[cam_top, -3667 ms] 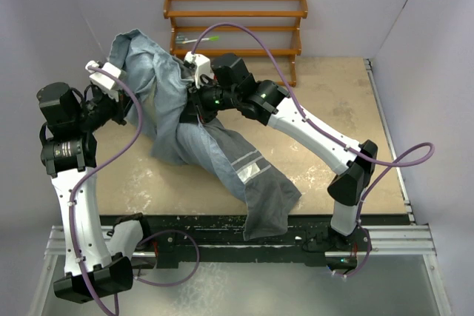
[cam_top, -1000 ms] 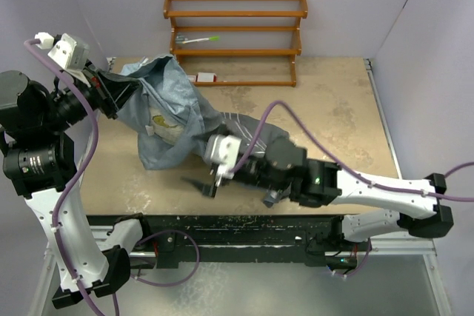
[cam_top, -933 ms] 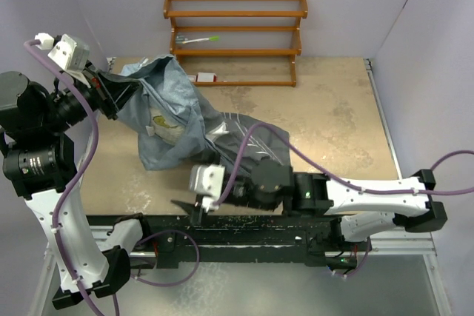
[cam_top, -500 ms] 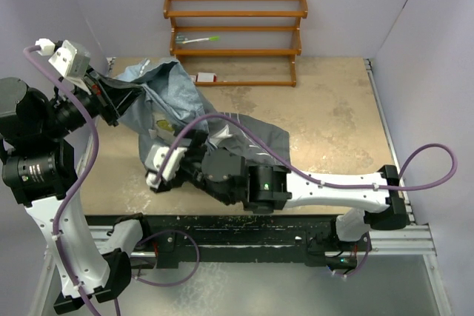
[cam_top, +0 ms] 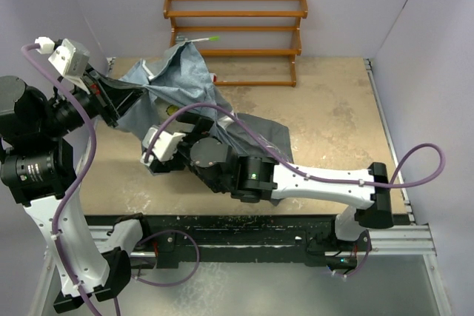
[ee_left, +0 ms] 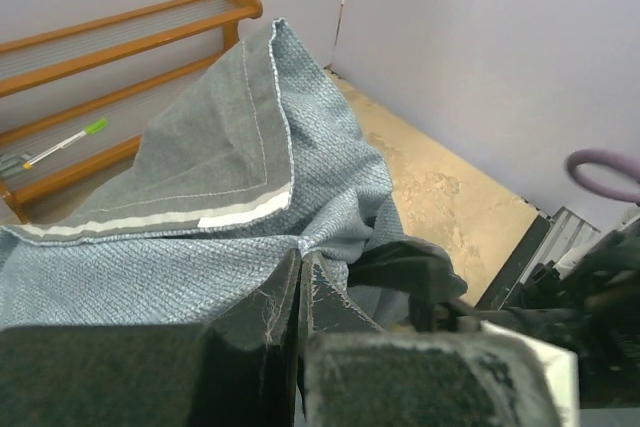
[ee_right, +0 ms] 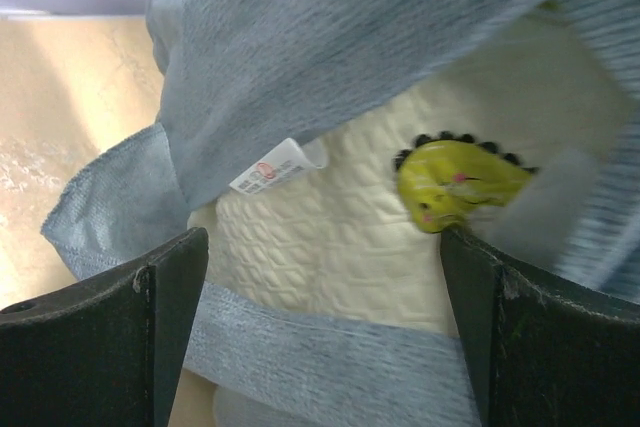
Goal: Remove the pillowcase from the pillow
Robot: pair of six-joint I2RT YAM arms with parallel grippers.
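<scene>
Sam: When you look down from above, what is the biggest thing?

Mia: The flat sandy-brown table [cam_top: 333, 116]. On its left side lies the big soft grey fabric pillowcase [cam_top: 189, 83], all bunched up. A darker end of it reaches toward the middle.

Sam: Where is the pillow?

Mia: The plump cream quilted pillow [ee_right: 330, 247] is inside the pillowcase. It peeks out through the open mouth. Blue-grey cloth hangs over its top, and one band of cloth runs across its bottom.

Sam: What stands at the back?

Mia: A brown wooden rack with shelves [cam_top: 237, 27], by the far wall.

Sam: What are the arms doing?

Mia: The left gripper [ee_left: 300, 292] is high up on the left. It is pinched tight on a fold of the pillowcase and holds that edge off the table. The right gripper [ee_right: 320, 247] is lower, but also well above the table, right at the mouth of the pillowcase. Its two fingers are spread wide and hold nothing.

Sam: Any little things?

Mia: A yellow-green picture [ee_right: 455, 182] on the pillow. A small white tag [ee_right: 275, 167] with a red round mark pokes out from under the cloth. A white pen with a green tip [ee_left: 65, 142] lies on a rack shelf.
</scene>
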